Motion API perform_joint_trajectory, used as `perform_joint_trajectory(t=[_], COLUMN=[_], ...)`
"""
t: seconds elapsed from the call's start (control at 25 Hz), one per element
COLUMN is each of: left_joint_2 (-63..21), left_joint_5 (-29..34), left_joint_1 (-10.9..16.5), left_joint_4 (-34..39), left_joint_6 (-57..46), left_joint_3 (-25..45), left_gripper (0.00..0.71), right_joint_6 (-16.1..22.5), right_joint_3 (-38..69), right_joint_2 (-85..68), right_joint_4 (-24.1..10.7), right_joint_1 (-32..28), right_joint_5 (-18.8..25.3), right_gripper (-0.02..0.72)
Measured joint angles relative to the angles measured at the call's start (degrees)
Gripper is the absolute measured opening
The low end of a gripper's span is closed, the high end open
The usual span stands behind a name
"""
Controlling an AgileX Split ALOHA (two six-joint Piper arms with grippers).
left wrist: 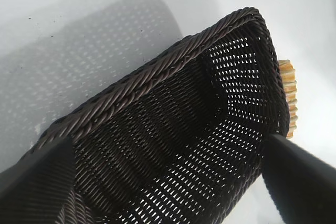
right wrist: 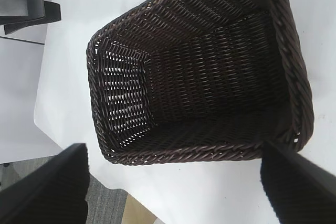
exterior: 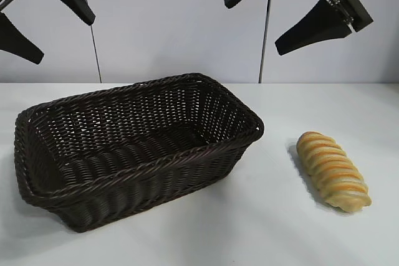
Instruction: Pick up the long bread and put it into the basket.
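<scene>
While both grippers hang with fingers apart, long bread (exterior: 332,171) lies beside basket (exterior: 140,165).

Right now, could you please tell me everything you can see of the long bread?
The long bread is a short, elongated golden-tan loaf with twisted orange-brown and pale ridges. It lies flat on the white table, to the right of the basket and apart from it, angled diagonally. Nothing touches it but the table. The left wrist view shows just a strip of its long side past the basket's rim.
</scene>
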Motion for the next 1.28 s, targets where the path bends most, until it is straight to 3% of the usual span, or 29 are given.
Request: perform_joint_trajectory(t=[1.28], left_joint_2=[0.00], left_joint_5=[-4.66], left_joint_1=[0.00], left_joint_4=[0.02], left_joint_6=[0.00], left_joint_3=[0.00], left_gripper=[0.695], right_joint_6=[0.00], right_joint_3=[0.00], right_joint_2=[0.00], right_joint_4=[0.00], right_joint_1=[0.00], right_joint_5=[-0.07], right_gripper=[0.610])
